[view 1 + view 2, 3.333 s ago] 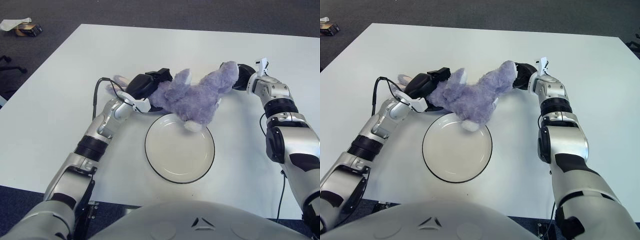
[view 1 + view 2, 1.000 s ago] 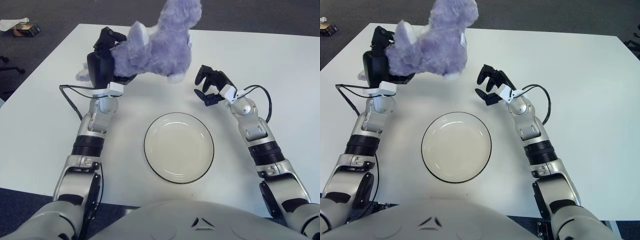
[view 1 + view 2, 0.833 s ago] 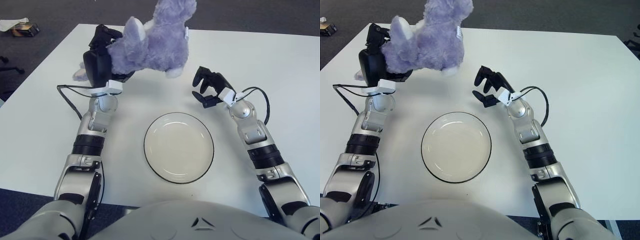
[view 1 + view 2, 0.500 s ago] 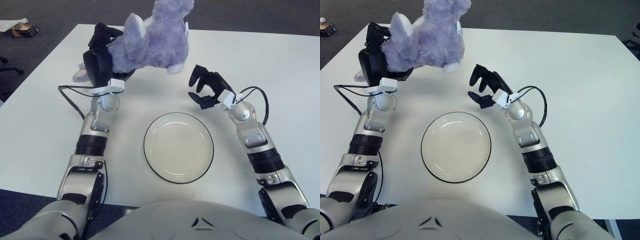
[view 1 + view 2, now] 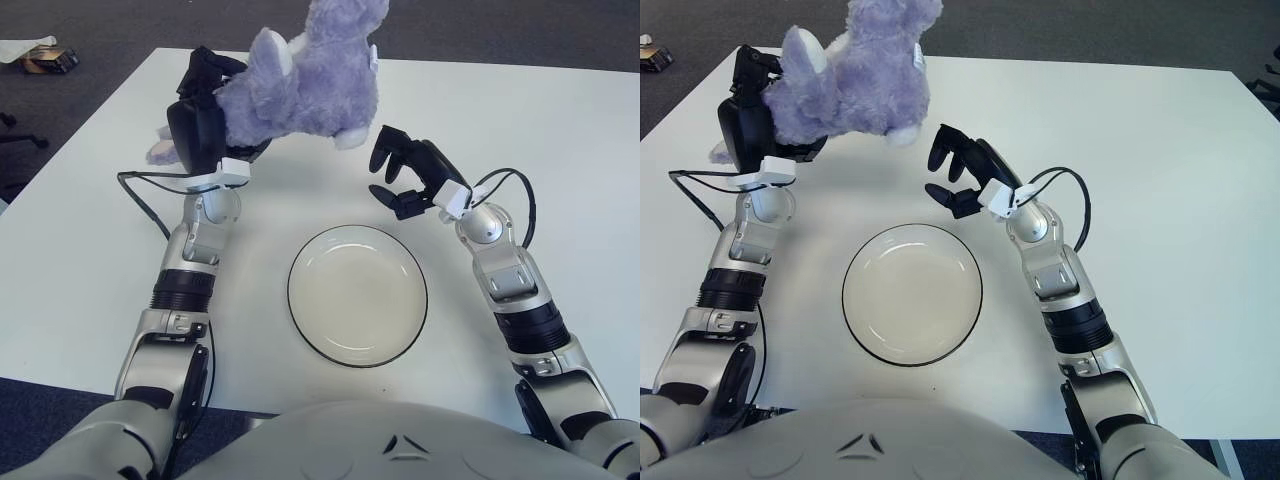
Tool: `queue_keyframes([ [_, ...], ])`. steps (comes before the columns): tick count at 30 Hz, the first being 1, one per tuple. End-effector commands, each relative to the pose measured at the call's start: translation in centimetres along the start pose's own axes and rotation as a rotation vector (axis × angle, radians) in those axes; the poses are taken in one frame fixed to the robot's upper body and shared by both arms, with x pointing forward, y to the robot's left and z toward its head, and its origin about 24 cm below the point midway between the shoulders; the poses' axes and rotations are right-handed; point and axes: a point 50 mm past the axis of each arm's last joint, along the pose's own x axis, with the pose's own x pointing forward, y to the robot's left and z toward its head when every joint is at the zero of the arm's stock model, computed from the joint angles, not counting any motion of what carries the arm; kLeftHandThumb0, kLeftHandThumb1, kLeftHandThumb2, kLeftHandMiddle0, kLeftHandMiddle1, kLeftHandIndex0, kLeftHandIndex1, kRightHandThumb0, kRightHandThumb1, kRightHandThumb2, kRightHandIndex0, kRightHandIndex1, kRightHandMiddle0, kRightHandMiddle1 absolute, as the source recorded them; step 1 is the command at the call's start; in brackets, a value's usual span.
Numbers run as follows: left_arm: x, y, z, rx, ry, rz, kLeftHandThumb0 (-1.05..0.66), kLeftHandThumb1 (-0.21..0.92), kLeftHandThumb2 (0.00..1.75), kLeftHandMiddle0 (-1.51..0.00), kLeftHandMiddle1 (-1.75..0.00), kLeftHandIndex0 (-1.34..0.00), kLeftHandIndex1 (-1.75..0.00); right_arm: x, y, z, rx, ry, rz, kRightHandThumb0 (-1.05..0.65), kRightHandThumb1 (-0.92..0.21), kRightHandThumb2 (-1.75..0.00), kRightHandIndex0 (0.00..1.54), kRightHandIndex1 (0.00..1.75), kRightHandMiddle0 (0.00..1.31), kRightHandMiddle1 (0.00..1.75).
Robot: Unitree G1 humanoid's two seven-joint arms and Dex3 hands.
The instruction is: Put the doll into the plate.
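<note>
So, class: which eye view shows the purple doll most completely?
Neither: the doll, gripped by the left hand, shows nearly whole, only its top cropped. Both eye views cut off about as much of it. The right hand is open nearby.

No readable text, brand, number or sign anywhere. Small white tag on the doll (image 5: 310,85), at its right side, perhaps printed, but nothing legible on it. Plain white plate (image 5: 357,294) with dark rim, unmarked. No lettering on the table (image 5: 560,150).
</note>
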Motion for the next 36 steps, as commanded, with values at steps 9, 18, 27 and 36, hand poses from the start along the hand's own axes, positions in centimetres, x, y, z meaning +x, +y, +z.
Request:
queue_keyframes([
  [9, 0.8, -0.4, 0.5, -0.039, -0.032, 0.01, 0.0, -0.08, 1.75, -0.91, -1.7, -0.69, -1.75, -0.7, 0.4, 0.9, 0.025, -0.001, 0.071, -0.01, -0.59, -1.01, 0.31, 1.75, 0.29, 1.75],
  [18, 0.8, -0.5, 0.5, -0.031, -0.048, -0.005, 0.0, -0.08, 1.75, -0.91, -1.7, -0.69, -1.75, -1.4, 1.2, 0.9, 0.053, 0.0, 0.091, -0.01, -0.64, -0.94, 0.28, 1.75, 0.26, 1.75],
  [27, 0.9, -0.6, 0.6, -0.039, -0.055, -0.014, 0.0, -0.08, 1.75, -0.91, -1.7, -0.69, -1.75, -2.6, 2.9, 0.3, 0.041, -0.004, 0.148, -0.01, -0.73, -0.83, 0.32, 1.74, 0.09, 1.75],
  [36, 0.9, -0.5, 0.8, -0.042, -0.058, -0.019, 0.0, -0.07, 1.75, -0.9, -1.71, -0.69, -1.75, -3.1, 3.4, 0.0, -0.033, -0.025, 0.181, -0.01, -0.74, -0.81, 0.34, 1.75, 0.07, 1.73],
])
